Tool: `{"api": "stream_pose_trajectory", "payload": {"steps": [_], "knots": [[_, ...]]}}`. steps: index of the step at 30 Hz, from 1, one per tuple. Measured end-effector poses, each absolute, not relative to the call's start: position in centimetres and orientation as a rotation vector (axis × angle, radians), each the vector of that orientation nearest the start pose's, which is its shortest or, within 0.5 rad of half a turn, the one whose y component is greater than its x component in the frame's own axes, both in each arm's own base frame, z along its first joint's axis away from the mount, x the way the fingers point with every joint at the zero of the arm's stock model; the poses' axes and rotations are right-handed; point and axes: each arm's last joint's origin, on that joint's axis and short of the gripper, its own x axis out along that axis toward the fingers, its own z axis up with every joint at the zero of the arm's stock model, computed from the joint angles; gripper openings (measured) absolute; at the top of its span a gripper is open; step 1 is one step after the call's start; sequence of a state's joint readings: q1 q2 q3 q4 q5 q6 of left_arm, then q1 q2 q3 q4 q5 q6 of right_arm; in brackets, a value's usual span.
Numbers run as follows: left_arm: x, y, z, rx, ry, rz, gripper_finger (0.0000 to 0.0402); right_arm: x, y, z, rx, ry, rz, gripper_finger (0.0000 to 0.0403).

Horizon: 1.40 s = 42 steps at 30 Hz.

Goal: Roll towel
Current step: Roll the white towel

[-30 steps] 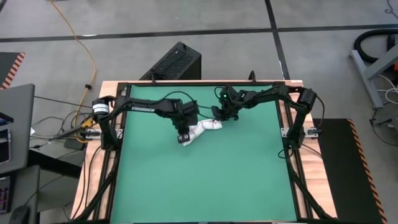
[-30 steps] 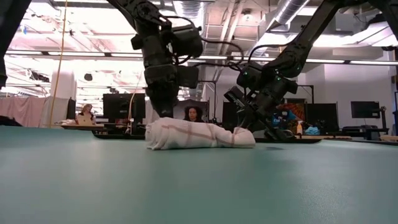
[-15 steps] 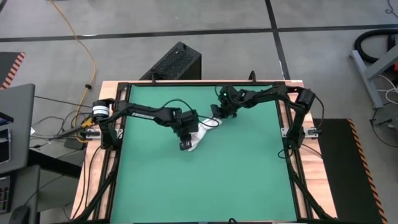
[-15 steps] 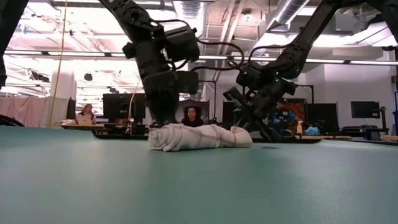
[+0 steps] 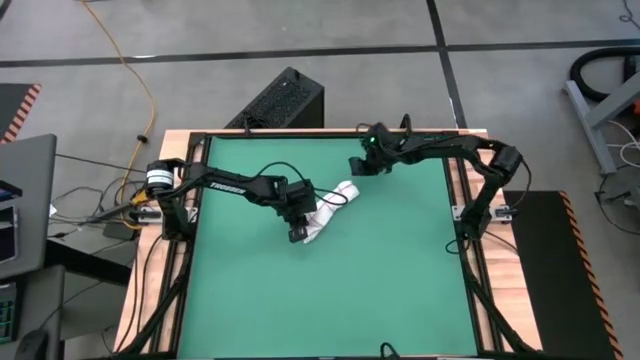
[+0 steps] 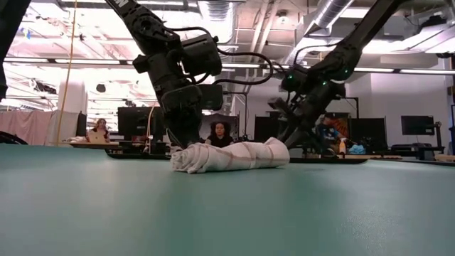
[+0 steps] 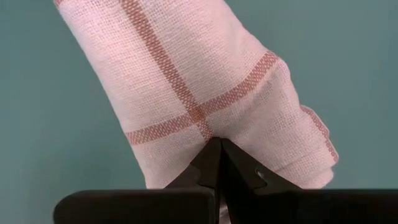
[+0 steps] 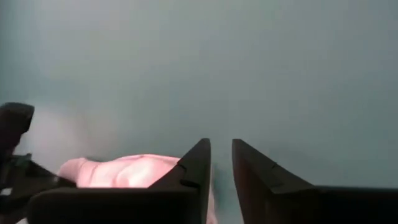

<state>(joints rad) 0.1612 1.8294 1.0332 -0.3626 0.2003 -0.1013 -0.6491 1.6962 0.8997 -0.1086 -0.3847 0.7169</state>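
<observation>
Fingers of the left gripper (image 7: 214, 163) are pressed fully together, with no gap between the two tips. The joined tips push into the towel (image 7: 199, 93) right at a crossing of its red check lines; cloth bulges on both sides of them. No fabric is visibly pinched between the tips, so contact reads as a press, not a grasp.

High view: left gripper (image 5: 298, 232) sits on the near-left end of the towel (image 5: 330, 205), which lies as a rolled white bundle on the green surface (image 5: 380, 290), running diagonally away from those fingers toward the right arm. Low view: the roll (image 6: 231, 156) rests flat on the surface, its layered end directly below the left gripper (image 6: 186, 142).

Fingers of the right gripper (image 8: 221, 155) stand slightly apart, a narrow slot of bare green between the tips. Nothing is held in that slot. In the right wrist view the towel (image 8: 124, 171) shows beyond and to one side of the fingers (image 8: 194, 163), apart from them. High view: right gripper (image 5: 357, 165) hangs just past the far end of the roll, near it but not touching. Low view: right gripper (image 6: 288, 135) is lifted off the surface behind the roll's right end.
</observation>
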Motion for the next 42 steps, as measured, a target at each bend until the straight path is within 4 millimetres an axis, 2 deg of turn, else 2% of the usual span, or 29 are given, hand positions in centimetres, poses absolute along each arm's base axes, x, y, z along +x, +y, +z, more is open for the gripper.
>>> {"api": "stream_pose_trajectory", "payload": {"steps": [5, 8, 10, 13, 20, 26, 30, 37, 42], "knots": [[33.7, 4.9, 13.7, -0.297, 1.143, 0.025, 0.0, 25.2, -19.2, 19.2, 1.003, 0.592, -0.485, 0.0102], [33.7, 4.9, 13.7, -0.296, 1.141, 0.026, 0.0, 25.9, -17.6, 21.6, 0.894, 0.524, -0.406, 0.0097], [33.7, 4.9, 13.7, -0.289, 1.136, 0.035, 0.0, 26.7, -16.1, 21.8, 0.818, 0.552, -0.386, 0.0089], [33.8, 4.9, 13.7, -0.282, 1.13, 0.044, 0.0, 28.2, -14.5, 20.6, 0.742, 0.6, -0.378, 0.0074], [33.8, 4.9, 13.6, -0.297, 1.131, 0.06, 0.0, 30.7, -13.9, 18.1, 0.742, 0.581, -0.326, 0.0048], [33.8, 4.9, 13.6, -0.297, 1.131, 0.08, 0.0, 31.6, -12.5, 17.7, 0.713, 0.606, -0.272, 0.0028], [33.8, 4.9, 13.6, -0.301, 1.131, 0.085, 0.0, 31.5, -11.8, 16.8, 0.682, 0.689, -0.282, 0.0017], [33.7, 4.7, 13.6, -0.297, 1.146, 0.09, 0.0, 30.0, -10.3, 13.8, 0.671, 0.8, -0.324, 0.0018], [33.3, 4.8, 14.8, -0.234, 1.183, 0.112, 0.0, 28.8, -9.8, 12.4, 0.675, 0.833, -0.338, 0.0017]]}}
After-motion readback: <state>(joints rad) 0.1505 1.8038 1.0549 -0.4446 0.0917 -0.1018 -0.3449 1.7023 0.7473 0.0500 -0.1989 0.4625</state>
